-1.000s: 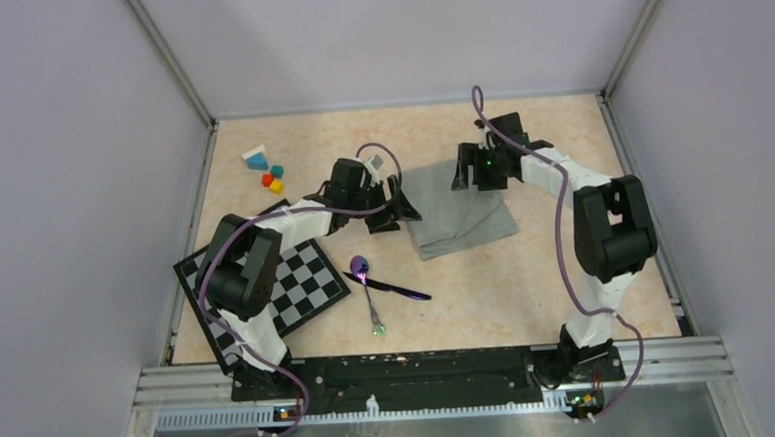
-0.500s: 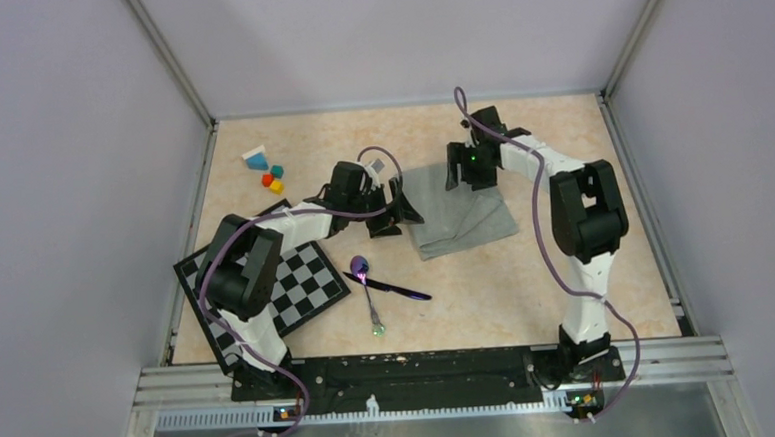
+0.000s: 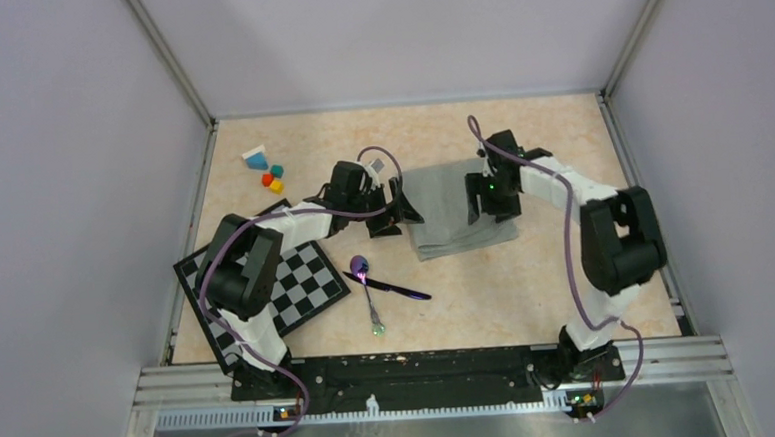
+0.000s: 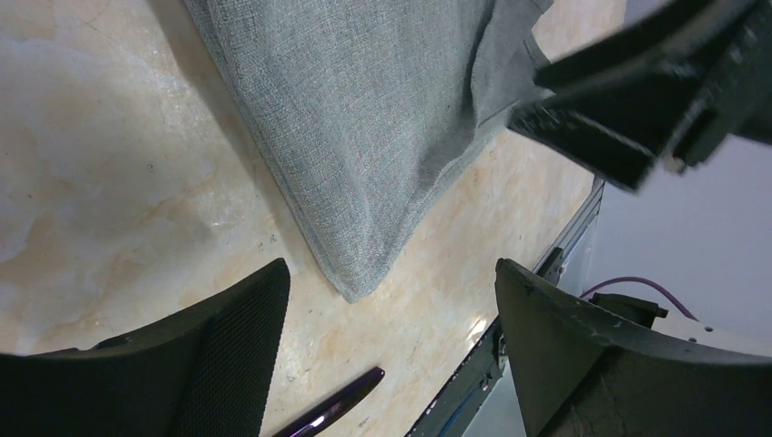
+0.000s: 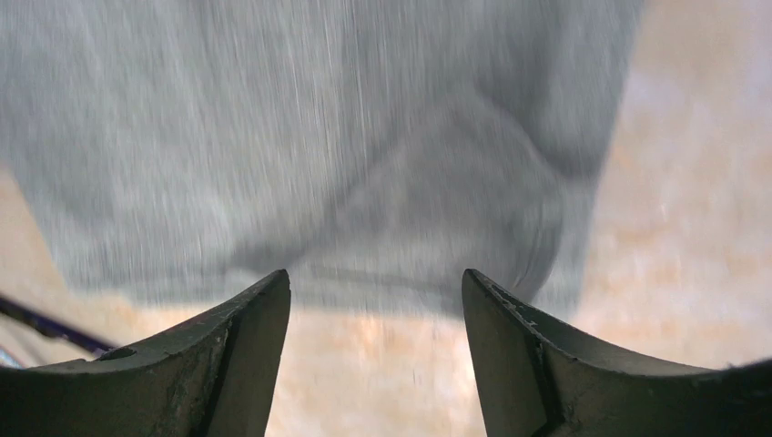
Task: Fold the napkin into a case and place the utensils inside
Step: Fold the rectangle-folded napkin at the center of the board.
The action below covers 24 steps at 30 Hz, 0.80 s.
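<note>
Beige marbled table (image 3: 527,281), lilac-grey walls (image 3: 62,195); folded napkin (image 3: 443,211) mid-table

A black-and-white checkered board (image 3: 312,278) lies askew at the near left of the beige marbled table (image 3: 527,281). Towards the far left corner sits a small cluster: a white-and-blue block (image 3: 254,158), then a teal block (image 3: 277,170), a red block (image 3: 266,180) and a yellow block (image 3: 277,186) close together. Pale lilac walls (image 3: 62,195) enclose three sides, and a metal rail (image 3: 691,348) runs along the near edge.
</note>
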Motion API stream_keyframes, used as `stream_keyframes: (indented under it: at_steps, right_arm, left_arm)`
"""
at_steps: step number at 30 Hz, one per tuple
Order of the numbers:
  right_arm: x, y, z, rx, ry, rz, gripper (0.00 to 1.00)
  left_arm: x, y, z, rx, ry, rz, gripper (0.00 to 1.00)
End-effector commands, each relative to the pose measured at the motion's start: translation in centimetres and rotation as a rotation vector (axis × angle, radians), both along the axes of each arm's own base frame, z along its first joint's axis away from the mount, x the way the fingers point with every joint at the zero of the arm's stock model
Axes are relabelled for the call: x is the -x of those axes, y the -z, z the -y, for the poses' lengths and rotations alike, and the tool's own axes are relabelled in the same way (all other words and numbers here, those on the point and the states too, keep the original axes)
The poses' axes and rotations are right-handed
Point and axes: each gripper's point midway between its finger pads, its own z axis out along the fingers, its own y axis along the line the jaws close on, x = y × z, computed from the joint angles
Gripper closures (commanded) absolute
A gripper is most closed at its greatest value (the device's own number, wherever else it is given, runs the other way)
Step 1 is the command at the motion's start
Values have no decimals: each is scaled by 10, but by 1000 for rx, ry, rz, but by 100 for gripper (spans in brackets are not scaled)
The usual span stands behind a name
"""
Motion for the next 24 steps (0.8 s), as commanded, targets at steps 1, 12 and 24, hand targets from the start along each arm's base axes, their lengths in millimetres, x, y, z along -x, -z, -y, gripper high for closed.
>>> stream_keyframes:
  at_steps: [1, 12, 24]
  right_arm:
    - [31, -46, 13, -7, 30, 112, 31]
    - [-26, -40, 34, 78, 223, 170, 30]
    - [-62, -15, -2, 113, 98, 173, 34]
  left_arm:
    - [-1, -7, 8, 23, 25, 18, 14]
    - [3, 17, 19, -112, 54, -2, 27]
    - [15, 28, 17, -176, 61, 5, 46]
